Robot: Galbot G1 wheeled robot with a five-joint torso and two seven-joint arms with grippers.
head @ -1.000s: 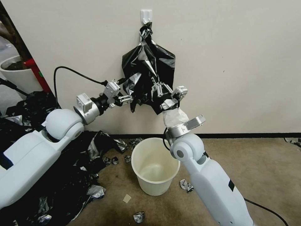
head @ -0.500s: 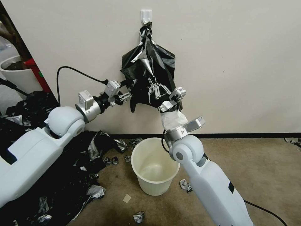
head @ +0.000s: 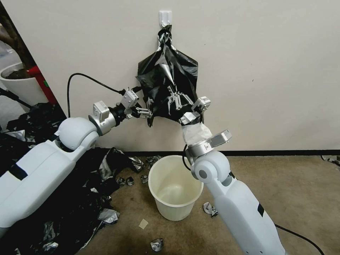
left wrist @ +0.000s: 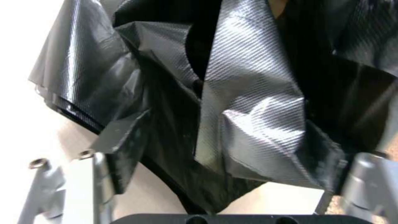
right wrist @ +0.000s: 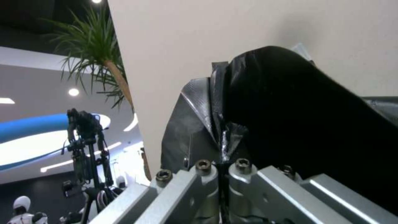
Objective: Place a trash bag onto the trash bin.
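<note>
Two grippers are up at the wall, both on the trash bag (head: 169,88), which hangs bunched from a white wall hook (head: 165,17) by its knotted top.

Right gripper (head: 176,100): fingers pressed together, pinching a fold of the black plastic near the middle of the bag's lower half. The right wrist view has the two finger bars (right wrist: 207,177) side by side with a thin sliver of film between them, no visible gap. Bag film (right wrist: 290,124) drapes over that gripper.

Left gripper (head: 146,112): at the bag's lower left edge, fingers spread wide. The left wrist view shows one finger (left wrist: 99,177) and the other (left wrist: 369,180) well apart, with crumpled bag material (left wrist: 248,118) sitting between them. Plastic touches the inner faces of the finger pads, but the jaws are not clamped on it.

Trash bin (head: 176,187): upright on the brown carpet (head: 301,198), directly below the bag, well apart from it, nothing lining it. Right arm elbow overlaps its rim in the head view.

Heap of black plastic (head: 71,198) on the floor to the robot's left; small crumpled scraps (head: 210,209) around the bin. White planter pot (head: 17,83) at far left.
</note>
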